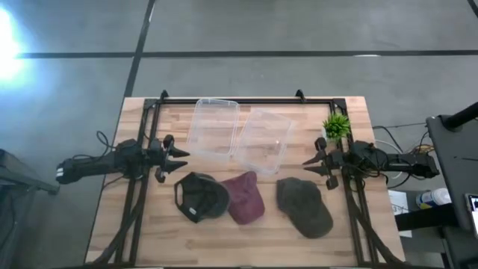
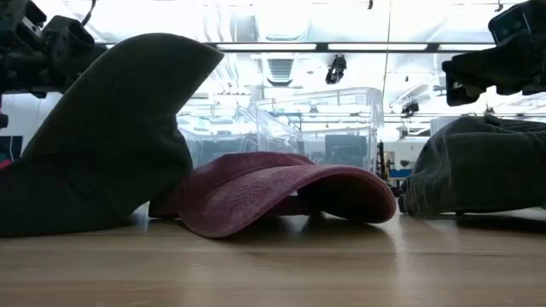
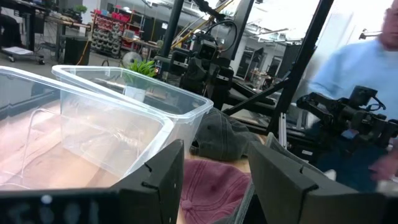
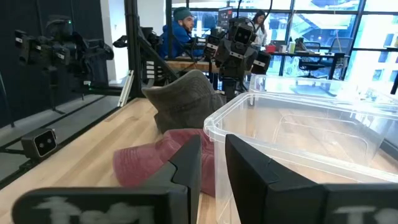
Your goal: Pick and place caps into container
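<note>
Three caps lie in a row on the near half of the table: the black cap (image 1: 200, 196) on the left, the maroon cap (image 1: 243, 198) in the middle and the olive-grey cap (image 1: 304, 206) on the right. Each rests on the table. Two clear plastic containers (image 1: 214, 127) (image 1: 262, 140) stand side by side behind them. My left gripper (image 1: 178, 159) hovers open, left of the containers and above the black cap's far side. My right gripper (image 1: 311, 166) hovers slightly open, right of the containers and just beyond the olive-grey cap. Neither gripper holds anything.
A small green potted plant (image 1: 336, 125) stands at the far right, behind my right gripper. A black frame rail (image 1: 246, 100) runs along the table's far edge. Bare wood (image 1: 246, 243) lies in front of the caps. People sit in the room beyond (image 4: 180, 28).
</note>
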`<state>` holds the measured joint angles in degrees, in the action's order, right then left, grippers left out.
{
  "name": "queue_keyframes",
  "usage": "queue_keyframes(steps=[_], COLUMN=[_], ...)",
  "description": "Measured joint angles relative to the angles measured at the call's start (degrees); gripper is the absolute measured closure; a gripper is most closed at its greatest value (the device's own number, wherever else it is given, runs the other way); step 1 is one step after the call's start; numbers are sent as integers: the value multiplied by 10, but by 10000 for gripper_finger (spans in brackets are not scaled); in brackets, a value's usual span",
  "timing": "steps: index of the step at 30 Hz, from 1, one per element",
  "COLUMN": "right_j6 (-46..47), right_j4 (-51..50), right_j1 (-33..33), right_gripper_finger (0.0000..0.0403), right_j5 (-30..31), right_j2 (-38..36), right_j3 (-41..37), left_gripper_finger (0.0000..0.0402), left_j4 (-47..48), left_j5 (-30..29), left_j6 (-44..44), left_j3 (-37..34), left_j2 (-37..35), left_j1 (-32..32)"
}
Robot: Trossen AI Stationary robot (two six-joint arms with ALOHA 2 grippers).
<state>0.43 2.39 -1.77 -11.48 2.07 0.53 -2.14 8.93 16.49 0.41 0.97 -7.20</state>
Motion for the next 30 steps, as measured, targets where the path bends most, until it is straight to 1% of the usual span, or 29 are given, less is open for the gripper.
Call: queue_keyframes(steps=[9, 10, 11, 15, 20, 23, 24, 27, 30], right_j6=[0, 4, 29, 238, 444, 595, 633, 697, 753], right_j4=[0, 0, 0, 0, 0, 0, 1, 10, 9], right_j1=[0, 0, 0, 0, 0, 0, 0, 0, 0], right_gripper_finger=[335, 335, 335, 335, 335, 335, 335, 335, 335], right_j5=[0, 0, -1, -3, 14, 18, 28, 83, 81], right_j2=[0, 0, 0, 0, 0, 0, 0, -1, 1], right_j3=[0, 0, 0, 0, 0, 0, 0, 0, 0], left_gripper_finger=[228, 228, 228, 228, 228, 228, 228, 228, 228], left_j4=[0, 0, 0, 0, 0, 0, 0, 0, 0], left_j5=[0, 0, 0, 0, 0, 0, 0, 0, 0], left_j6=[0, 0, 0, 0, 0, 0, 0, 0, 0], left_j3=[0, 0, 0, 0, 0, 0, 0, 0, 0], left_j2=[0, 0, 0, 0, 0, 0, 0, 0, 0], left_j1=[0, 0, 0, 0, 0, 0, 0, 0, 0])
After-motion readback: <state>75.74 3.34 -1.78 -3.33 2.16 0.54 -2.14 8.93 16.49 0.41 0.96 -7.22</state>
